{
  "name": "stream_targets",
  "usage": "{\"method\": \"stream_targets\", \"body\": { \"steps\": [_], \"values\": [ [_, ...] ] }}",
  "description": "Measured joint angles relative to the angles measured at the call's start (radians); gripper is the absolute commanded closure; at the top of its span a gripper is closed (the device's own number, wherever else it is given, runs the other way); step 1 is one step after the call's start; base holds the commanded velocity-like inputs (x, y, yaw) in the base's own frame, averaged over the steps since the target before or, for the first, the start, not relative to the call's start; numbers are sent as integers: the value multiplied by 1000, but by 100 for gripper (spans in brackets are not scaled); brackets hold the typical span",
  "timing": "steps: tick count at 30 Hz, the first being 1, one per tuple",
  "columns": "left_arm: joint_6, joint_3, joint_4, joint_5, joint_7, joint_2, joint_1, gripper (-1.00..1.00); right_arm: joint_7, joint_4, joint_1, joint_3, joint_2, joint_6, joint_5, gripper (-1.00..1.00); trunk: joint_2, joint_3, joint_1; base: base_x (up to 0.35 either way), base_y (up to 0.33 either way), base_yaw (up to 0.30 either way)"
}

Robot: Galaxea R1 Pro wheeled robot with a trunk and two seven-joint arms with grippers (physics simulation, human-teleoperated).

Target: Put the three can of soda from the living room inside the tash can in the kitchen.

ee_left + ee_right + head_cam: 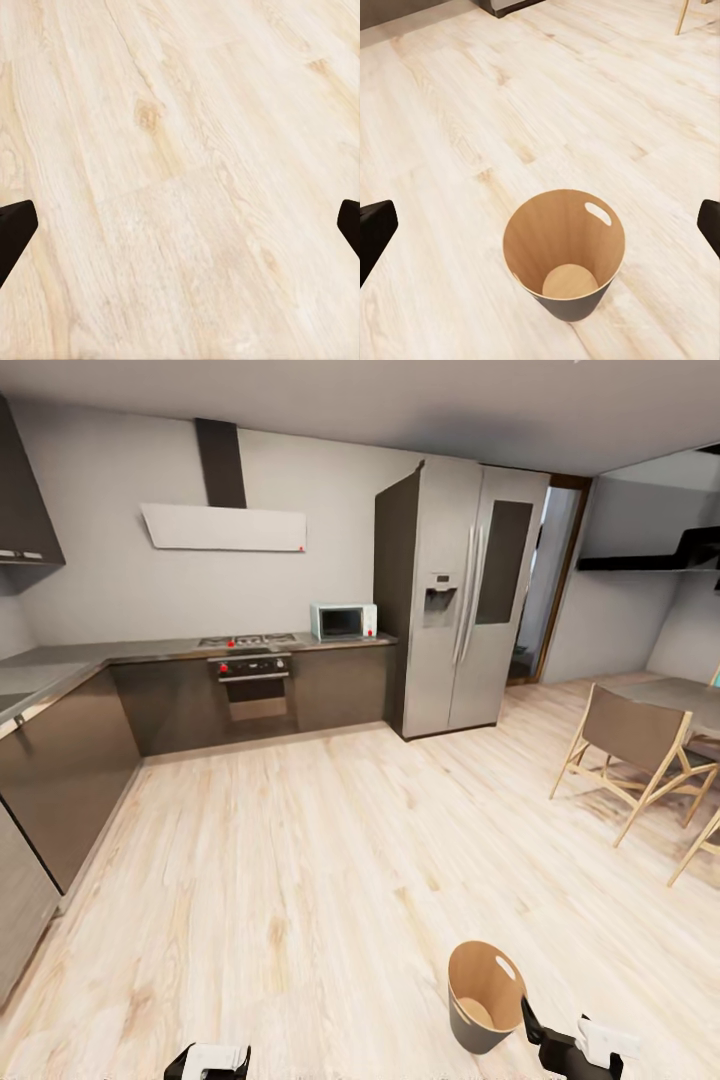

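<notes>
Standing in the kitchen on the pale wood plank floor (330,860), facing a dark L-shaped run of cabinets with a built-in oven (250,685) and a small white microwave (342,621) on the countertop, beside a tall steel double-door fridge (462,595). Just ahead and low to the right: the tapered dark-grey trash can with the orange-brown wooden inner wall (484,996), upright on the floor, mouth open, apparently empty; no soda cans to be seen in it. Right gripper (540,232) aimed down over that mouth, black fingers spread wide, holding nothing, probably lined up for a drop. Left gripper (180,229) likewise wide open and empty, pointing at bare floor. No legible brand, label or writing anywhere; the bin's only marking a small oval handle cut-out (598,213).
</notes>
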Motion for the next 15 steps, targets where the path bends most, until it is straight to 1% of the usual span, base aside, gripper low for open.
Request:
{"method": "stream_targets", "body": {
  "steps": [9, 15],
  "values": [
    [0, 0, 0, 0, 0, 0, 0, -100, -2, 0, 0, 1, 1, 0, 1, -100, 0, -14, 0, 0, 0, 1],
    [0, 0, 0, 0, 0, 0, 0, -100, -2, -1, 0, 6, 1, -1, 11, -100, 0, -21, 0, 0, 0, -5]
  ]
}}
